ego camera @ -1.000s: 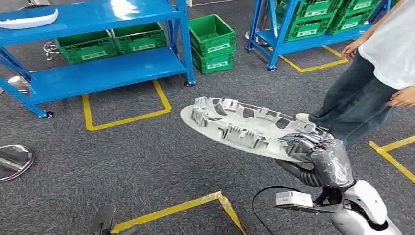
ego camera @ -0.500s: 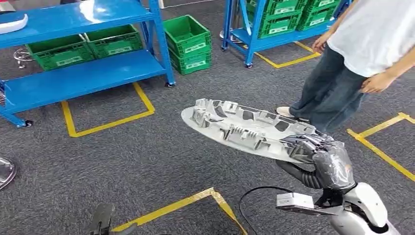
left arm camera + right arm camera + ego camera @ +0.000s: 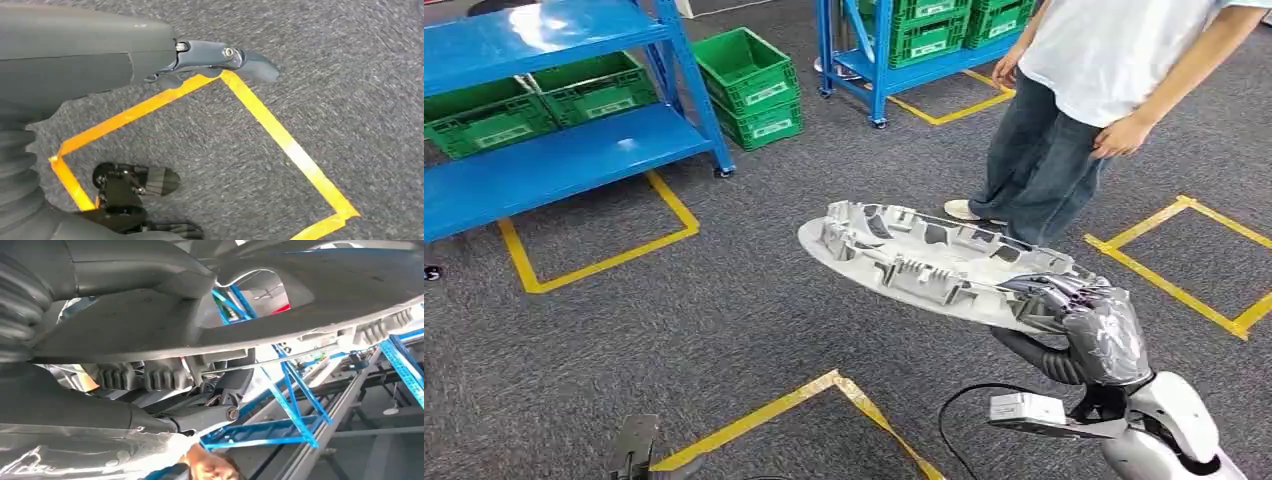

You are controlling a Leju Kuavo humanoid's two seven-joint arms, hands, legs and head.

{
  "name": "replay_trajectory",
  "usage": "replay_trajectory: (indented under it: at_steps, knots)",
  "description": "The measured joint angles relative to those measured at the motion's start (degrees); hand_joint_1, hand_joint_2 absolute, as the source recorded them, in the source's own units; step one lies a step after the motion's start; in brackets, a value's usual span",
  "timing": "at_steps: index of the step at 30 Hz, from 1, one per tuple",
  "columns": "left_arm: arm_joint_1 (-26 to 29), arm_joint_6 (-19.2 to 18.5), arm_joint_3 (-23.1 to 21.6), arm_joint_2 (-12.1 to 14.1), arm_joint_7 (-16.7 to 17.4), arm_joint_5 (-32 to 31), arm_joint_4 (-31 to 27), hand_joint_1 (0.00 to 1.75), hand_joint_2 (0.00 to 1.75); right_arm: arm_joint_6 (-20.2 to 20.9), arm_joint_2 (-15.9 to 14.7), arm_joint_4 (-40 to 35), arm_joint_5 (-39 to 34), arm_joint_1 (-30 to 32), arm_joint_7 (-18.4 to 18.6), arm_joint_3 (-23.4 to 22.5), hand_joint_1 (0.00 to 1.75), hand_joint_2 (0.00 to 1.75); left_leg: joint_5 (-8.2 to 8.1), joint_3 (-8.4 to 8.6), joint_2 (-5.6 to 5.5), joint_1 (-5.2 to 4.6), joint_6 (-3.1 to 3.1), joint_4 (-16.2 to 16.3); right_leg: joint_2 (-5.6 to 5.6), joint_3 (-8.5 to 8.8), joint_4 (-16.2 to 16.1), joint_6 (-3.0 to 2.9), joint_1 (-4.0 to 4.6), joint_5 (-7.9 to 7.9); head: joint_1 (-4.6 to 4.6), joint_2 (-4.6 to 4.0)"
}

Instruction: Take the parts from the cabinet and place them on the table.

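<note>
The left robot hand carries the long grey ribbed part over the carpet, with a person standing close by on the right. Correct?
Not quite: the right robot hand grips the grey part, as the head view shows. It is over the carpet, and the person stands close by on the right.

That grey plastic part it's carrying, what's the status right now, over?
Right robot hand grips the grey ribbed part at one end, held over carpet. Left robot hand holds nothing. Person stands close ahead.
</note>
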Motion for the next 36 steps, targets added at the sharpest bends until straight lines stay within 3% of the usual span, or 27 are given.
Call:
replay_trajectory:
  at_steps: [2, 3, 4, 5, 7, 8, 9, 10, 12, 13, 14, 15, 18, 19, 20, 22, 23, 24, 25, 28, 29, 30, 31, 33, 34, 35, 36]
  knots:
    - [0.00, 0.00, 0.00, 0.04, -0.11, 0.18, 0.00, 0.00, 1.75, -0.09, 0.09, 0.04, 0.00, 0.00, -0.11, 0.07, 1.75, 1.75, 0.51, -0.01, 0.45, -0.27, 0.83, 0.03, 0.53, 0.10, -0.70, 0.83, -0.28, 0.79, -0.09, 0.00]
    - [-0.12, 0.00, 0.02, 0.11, -0.22, 0.20, -0.02, 0.00, 1.75, -0.09, 0.11, 0.04, 0.00, 0.05, -0.22, 0.13, 1.75, 1.75, 1.19, -0.12, 0.94, 0.07, 1.47, -0.27, -0.05, -0.26, -0.48, 1.02, -0.32, 0.81, -0.22, 0.00]
    - [-0.24, 0.06, 0.02, 0.20, -0.24, 0.18, -0.02, 0.00, 1.75, -0.09, 0.11, 0.07, 0.00, -0.07, -0.24, 0.13, 1.75, 1.75, 1.38, -0.24, 1.11, 0.04, 1.76, -0.27, -2.19, -1.03, 0.71, 1.12, -0.28, -0.46, 0.21, 0.00]
    - [-0.21, 0.17, 0.04, 0.20, -0.24, 0.05, -0.02, 0.00, 1.75, -0.09, 0.13, 0.17, 0.04, -0.26, -0.24, 0.15, 1.75, 1.75, 1.54, -0.38, 1.26, 0.01, 2.02, -0.27, -3.37, -2.12, 4.07, 1.25, -0.25, -3.02, 0.39, 0.00]
    - [-0.02, 0.48, 0.02, 0.22, -0.40, -0.19, -0.02, 0.00, 1.75, -0.11, 0.22, 0.42, 0.02, -0.39, -0.26, 0.33, 1.75, 1.75, 1.20, -0.74, 1.54, -0.03, 2.16, -0.27, -3.88, -5.93, 13.77, 1.64, -0.29, -7.39, 0.37, 0.00]
    - [0.11, 0.61, 0.00, 0.24, -0.40, -0.35, -0.02, 0.00, 1.75, -0.20, 0.24, 0.48, 0.07, -0.34, -0.26, 0.44, 1.75, 1.75, 1.10, -0.77, 1.88, -0.03, 2.16, -0.27, -3.89, -7.14, 16.95, 1.77, -0.29, -8.24, 0.35, 0.00]
    - [0.21, 0.74, 0.00, 0.24, -0.40, -0.37, -0.02, 0.00, 1.75, -0.26, 0.24, 0.57, 0.09, -0.26, -0.24, 0.48, 1.75, 1.75, 0.94, -0.67, 2.17, -0.04, 2.09, -0.27, -3.89, -7.09, 17.42, 1.82, -0.29, -7.92, 0.33, 0.00]
    - [0.25, 0.81, 0.02, 0.24, -0.40, -0.37, -0.02, 0.00, 1.75, -0.28, 0.24, 0.63, 0.11, -0.24, -0.24, 0.48, 1.75, 1.75, 0.67, -0.47, 2.28, -0.04, 2.05, -0.26, -3.93, -5.65, 15.38, 1.77, -0.29, -6.55, 0.35, 0.00]
    - [0.26, 1.14, 0.00, 0.15, -0.40, -0.43, -0.02, 0.00, 1.75, -0.35, 0.24, 0.70, 0.13, -0.18, -0.24, 0.48, 1.75, 1.75, 0.26, 0.51, 2.97, 0.03, 1.52, -0.26, -4.69, 0.70, 4.67, 1.56, -0.29, -2.11, 0.35, 0.00]
    - [0.26, 1.16, 0.00, 0.18, -0.40, -0.46, -0.02, 0.00, 1.75, -0.39, 0.24, 0.72, 0.13, -0.19, -0.26, 0.48, 1.75, 1.75, -0.02, 0.90, 3.16, -0.05, 1.16, -0.28, -5.82, 2.65, 1.65, 1.54, -0.11, -3.03, 0.35, 0.00]
    - [0.15, 1.20, 0.00, 0.24, -0.42, -0.44, -0.02, 0.00, 1.75, -0.54, 0.26, 0.74, 0.15, -0.29, -0.33, 0.50, 1.75, 1.75, -0.23, 0.68, 3.28, -0.46, 0.74, 0.01, -6.15, 3.52, 0.67, 1.06, 0.27, -3.82, 0.44, 0.00]
    - [0.17, 1.27, 0.00, 0.24, -0.42, -0.39, -0.02, 0.00, 1.75, -0.74, 0.26, 0.76, 0.17, -0.24, -0.31, 0.50, 1.75, 1.75, -0.04, 0.65, 3.33, -0.45, 0.39, -0.10, -5.71, 3.19, 1.07, 0.27, 0.25, -3.81, 0.24, 0.00]
    - [0.16, 1.40, 0.00, 0.24, -0.48, -0.11, -0.02, 0.00, 1.75, -0.83, 0.26, 0.76, 0.33, -0.09, -0.24, 0.46, 1.75, 1.75, -0.72, 1.32, 4.04, -0.37, -0.41, -0.59, -5.03, 3.49, 0.77, -0.86, 0.31, -4.41, 0.13, 0.00]
    - [0.10, 1.51, 0.00, 0.24, -0.53, -0.11, -0.02, 0.00, 1.75, -0.89, 0.26, 0.72, 0.33, -0.08, -0.30, 0.48, 1.75, 1.75, -1.36, 1.13, 3.45, -0.26, -0.65, 0.35, -4.84, 4.01, 0.52, -1.22, 0.16, -4.52, -0.08, 0.00]
    - [-0.01, 1.60, 0.00, 0.24, -0.57, -0.11, -0.02, 0.00, 1.75, -0.90, 0.26, 0.72, 0.31, -0.14, -0.31, 0.48, 1.75, 1.75, -2.72, -0.70, 2.84, -0.28, -0.63, 3.65, -4.79, 4.35, 0.37, -1.64, 0.14, -4.80, -0.53, 0.00]
    - [0.13, 1.73, 0.00, 0.24, -0.57, 0.02, -0.02, 0.00, 1.75, -0.90, 0.26, 0.74, 0.39, -0.14, -0.33, 0.48, 1.75, 1.75, -6.23, -7.22, 2.55, -0.29, -0.59, 14.03, -4.35, 4.66, 0.37, -2.17, 0.20, -5.35, -0.48, 0.00]
    - [0.37, 1.79, 0.00, 0.22, -0.57, 0.07, -0.02, 0.00, 1.75, -0.90, 0.28, 0.77, 0.39, -0.13, -0.33, 0.48, 1.75, 1.75, -6.81, -10.26, 2.54, -0.29, -0.59, 18.09, -3.93, 4.93, 0.37, -2.20, 0.21, -5.68, -0.46, 0.00]
    - [0.60, 1.88, 0.00, 0.20, -0.55, 0.09, -0.02, 0.00, 1.75, -0.90, 0.28, 0.76, 0.39, -0.13, -0.33, 0.48, 1.75, 1.75, -5.77, -12.29, 2.54, -0.26, -0.66, 19.55, -3.54, 5.44, 0.37, -2.16, 0.20, -6.11, -0.44, 0.00]
    - [0.74, 1.92, 0.00, 0.15, -0.55, 0.09, -0.02, 0.00, 1.75, -0.90, 0.28, 0.76, 0.39, -0.09, -0.33, 0.48, 1.75, 1.75, -3.02, -12.66, 2.54, -0.23, -0.74, 18.19, -3.14, 6.15, 0.37, -2.07, 0.15, -6.64, -0.50, 0.00]
    - [0.77, 1.99, 0.00, 0.20, -0.55, 0.09, -0.02, 0.00, 1.75, -0.90, 0.28, 0.79, 0.39, -0.04, -0.33, 0.48, 1.75, 1.75, 8.21, -9.08, 2.16, -0.04, -0.63, 4.87, -2.32, 8.73, 0.46, -1.41, -0.12, -8.61, -0.48, 0.00]
    - [0.91, 2.01, 0.00, 0.20, -0.55, 0.29, 0.02, 0.00, 1.75, -1.01, 0.28, 0.85, 0.39, -0.22, -0.33, 0.50, 1.75, 1.75, 8.33, -8.64, 1.28, -0.05, -0.55, 3.95, -2.11, 8.55, 0.76, -0.89, 0.35, -9.30, -0.31, -0.02]
    - [0.77, 2.10, 0.00, 0.22, -0.55, 0.42, 0.00, 0.00, 1.75, -1.07, 0.28, 0.85, 0.42, -0.25, -0.33, 0.50, 1.75, 1.75, 6.79, -7.64, 1.31, -0.08, -0.24, 1.94, -1.80, 8.60, 0.98, -0.53, 0.22, -9.47, -0.52, 0.00]
    - [0.58, 2.10, 0.00, 0.22, -0.55, 0.42, 0.00, 0.00, 1.75, -1.25, 0.28, 0.81, 0.39, -0.31, -0.35, 0.44, 1.75, 1.75, 6.08, -7.81, 1.32, -0.14, 0.07, 1.91, -1.71, 8.22, 0.86, -0.21, 0.07, -9.52, -0.44, 0.00]
    - [0.67, 2.12, 0.00, 0.22, -0.57, 0.42, 0.00, 0.00, 1.75, -1.27, 0.33, 0.83, 0.44, -0.10, -0.33, 0.48, 1.75, 1.75, 5.67, -7.56, 1.32, 0.00, 0.73, 1.49, -1.73, 8.58, 0.27, 0.61, -0.06, -9.91, -0.46, 0.00]
    - [0.71, 2.12, 0.04, 0.33, -0.64, 0.42, 0.00, 0.00, 1.75, -1.27, 0.33, 0.83, 0.44, 0.02, -0.33, 0.46, 1.75, 1.75, 5.47, -7.15, 1.40, 0.22, 1.04, 1.28, -2.57, 8.21, 0.86, 0.93, -0.06, -10.35, -0.35, 0.00]
    - [0.68, 2.14, 0.04, 0.33, -0.75, 0.33, 0.00, 0.00, 1.75, -1.29, 0.33, 0.83, 0.37, -0.02, -0.35, 0.46, 1.75, 1.75, 5.15, -6.76, 1.41, 0.21, 1.50, 1.25, -3.41, 7.02, 3.35, 1.20, 0.05, -11.22, -0.20, 0.00]
    - [0.63, 2.16, 0.04, 0.28, -0.77, 0.22, 0.00, 0.00, 1.75, -1.31, 0.33, 0.83, 0.33, 0.00, -0.44, 0.48, 1.75, 1.75, 4.88, -6.51, 1.44, 0.20, 1.77, 1.25, -3.71, 4.41, 8.02, 1.42, -0.05, -12.87, -0.18, 0.00]
